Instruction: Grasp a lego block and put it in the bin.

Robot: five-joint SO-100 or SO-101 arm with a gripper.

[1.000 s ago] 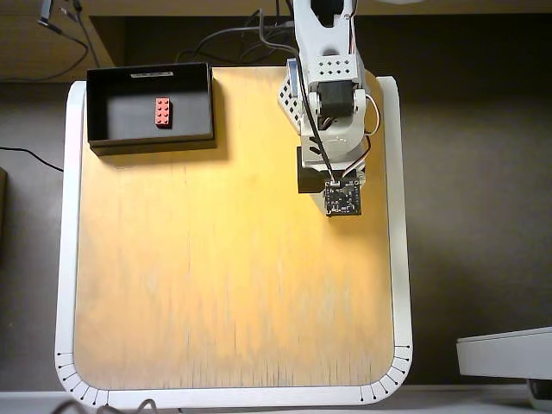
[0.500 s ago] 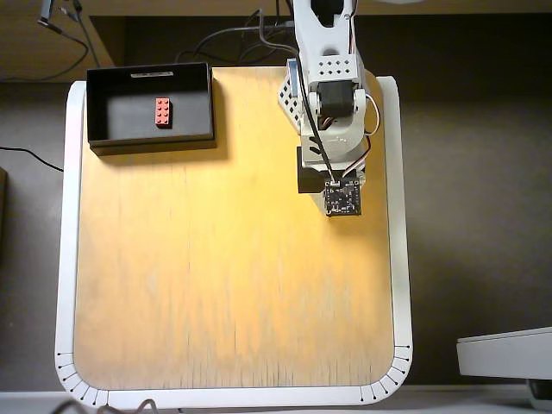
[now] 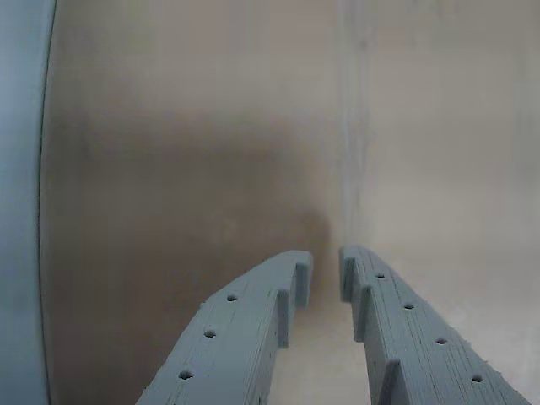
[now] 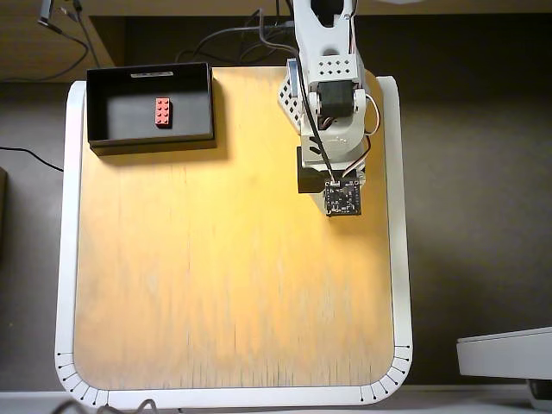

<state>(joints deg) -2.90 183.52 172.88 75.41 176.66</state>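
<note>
In the overhead view the red-orange lego block [image 4: 162, 112] lies flat on the floor of the black bin [image 4: 97, 110], which stands at the board's far left corner. The arm [image 4: 328, 103] is folded at the far right of the board, well away from the bin. Its fingers are hidden under the wrist there. In the wrist view my gripper [image 3: 326, 268] shows against a blurred, pale surface. Its grey fingertips [image 3: 295, 270] stand only a narrow gap apart with nothing between them. Block and bin are out of the wrist view.
The wooden board [image 4: 224, 276] has a white rim [image 4: 402, 259] and dark floor around it. Cables [image 4: 233, 34] run behind the far edge. A pale device [image 4: 509, 354] sits off the board at the near right.
</note>
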